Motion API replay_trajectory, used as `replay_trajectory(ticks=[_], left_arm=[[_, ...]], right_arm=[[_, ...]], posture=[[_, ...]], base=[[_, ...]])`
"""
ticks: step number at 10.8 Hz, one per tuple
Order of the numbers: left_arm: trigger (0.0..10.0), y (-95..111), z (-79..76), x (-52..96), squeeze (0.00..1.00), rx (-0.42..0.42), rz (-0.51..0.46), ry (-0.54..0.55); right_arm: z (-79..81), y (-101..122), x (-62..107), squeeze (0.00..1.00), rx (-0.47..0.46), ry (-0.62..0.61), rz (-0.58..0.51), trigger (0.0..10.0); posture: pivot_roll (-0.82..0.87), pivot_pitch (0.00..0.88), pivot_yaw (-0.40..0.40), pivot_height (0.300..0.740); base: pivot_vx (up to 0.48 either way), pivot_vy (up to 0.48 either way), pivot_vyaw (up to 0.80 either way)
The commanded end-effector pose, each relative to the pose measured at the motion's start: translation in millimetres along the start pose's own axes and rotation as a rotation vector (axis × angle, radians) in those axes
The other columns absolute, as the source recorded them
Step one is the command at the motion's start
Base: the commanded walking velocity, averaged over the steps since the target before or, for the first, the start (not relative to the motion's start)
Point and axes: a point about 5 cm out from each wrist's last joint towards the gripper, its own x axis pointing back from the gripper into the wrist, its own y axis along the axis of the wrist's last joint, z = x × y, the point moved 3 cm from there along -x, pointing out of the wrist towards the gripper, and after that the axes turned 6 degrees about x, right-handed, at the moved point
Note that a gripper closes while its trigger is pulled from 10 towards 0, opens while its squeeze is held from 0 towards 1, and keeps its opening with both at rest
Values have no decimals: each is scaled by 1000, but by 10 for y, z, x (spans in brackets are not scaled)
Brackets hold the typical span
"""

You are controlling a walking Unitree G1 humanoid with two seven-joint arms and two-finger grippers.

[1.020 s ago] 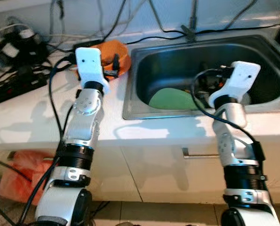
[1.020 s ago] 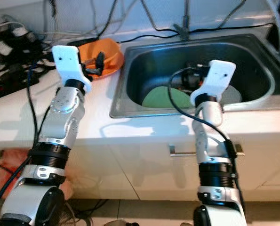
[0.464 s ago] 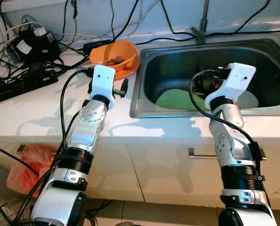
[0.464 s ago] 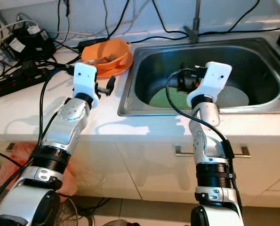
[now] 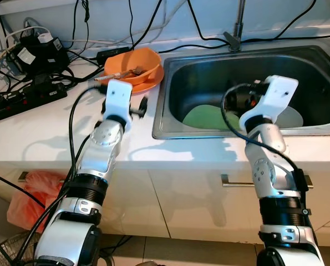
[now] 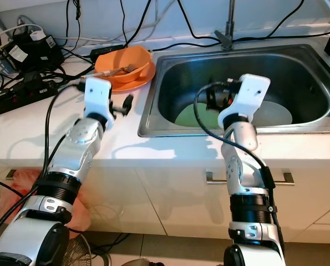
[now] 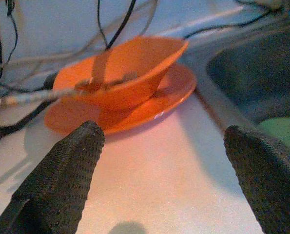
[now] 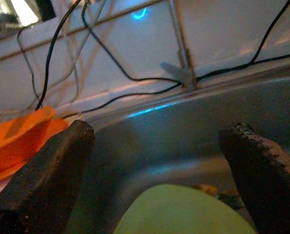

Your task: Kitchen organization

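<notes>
Since half a second ago little has shifted: left claw (image 7: 159,180), spread wide and empty, is aimed at orange bowl (image 5: 133,64) on tabletop (image 5: 42,127); rigid, light, best gripped at rim.

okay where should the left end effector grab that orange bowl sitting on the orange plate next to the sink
Probably the near rim of the orange bowl, one finger inside and one outside. Its wall flares outward and the bowl sits tilted on the orange plate, too wide for the body. Come from the robot's side, where the open left end effector faces it, clear of the utensil over its near left rim.
</notes>
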Motion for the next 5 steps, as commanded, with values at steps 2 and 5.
replay_trajectory(ticks=[2, 5], left_arm=[[10000, -104, 225, 9, 0, -24, 72, 56], [10000, -14, 271, 3, 0, -2, 31, 64]], right_arm=[[163, 1, 34, 0, -1, 84, 19, 10000], [280, -101, 157, 0, 51, 150, 61, 10000]], posture=[[65, 0, 157, 740], [58, 18, 149, 740]], base=[[0, 0, 0], [0, 0, 0]])
